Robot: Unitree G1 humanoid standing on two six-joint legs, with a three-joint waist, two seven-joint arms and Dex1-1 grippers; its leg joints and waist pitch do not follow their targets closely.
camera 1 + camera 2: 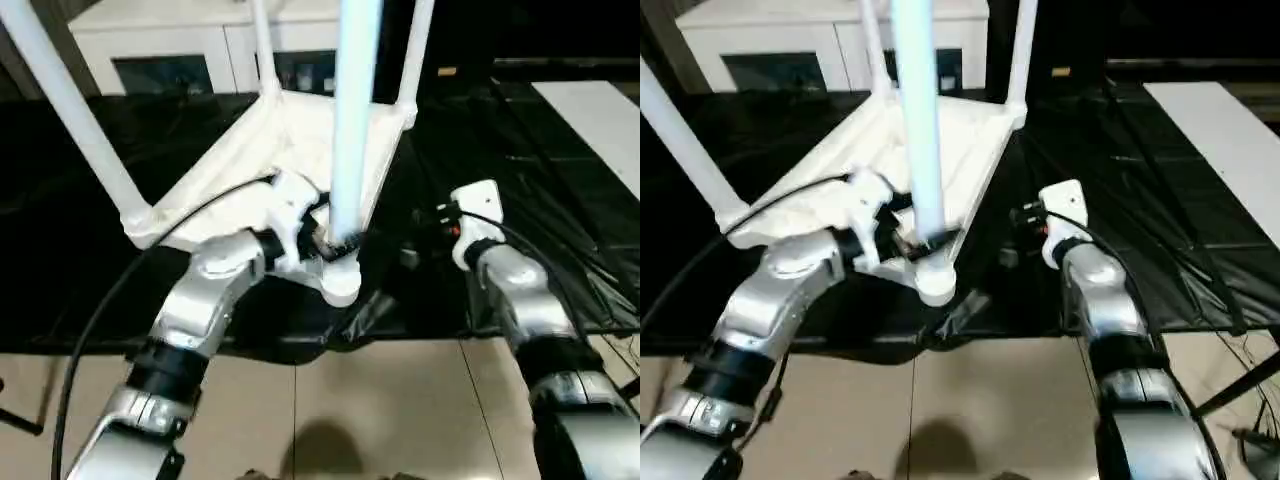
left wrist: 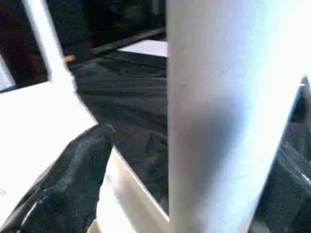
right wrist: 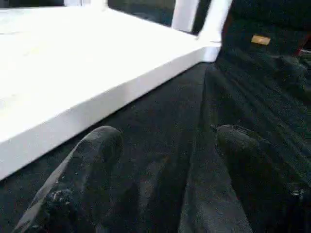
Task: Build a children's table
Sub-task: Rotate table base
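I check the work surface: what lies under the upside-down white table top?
The table top lies on a black cover that spreads around it. What the cover hides underneath cannot be seen.

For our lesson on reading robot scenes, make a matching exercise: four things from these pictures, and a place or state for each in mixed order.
Things:
1. Near leg
2. Top
3. Right claw
4. Cabinet

Descriptions:
A. open, above the black cover
B. upside down on the black cover
C. behind the black-covered table
D. upright in the nearest corner socket, between the left claw's fingers

Pairs: 1-D, 2-B, 3-A, 4-C
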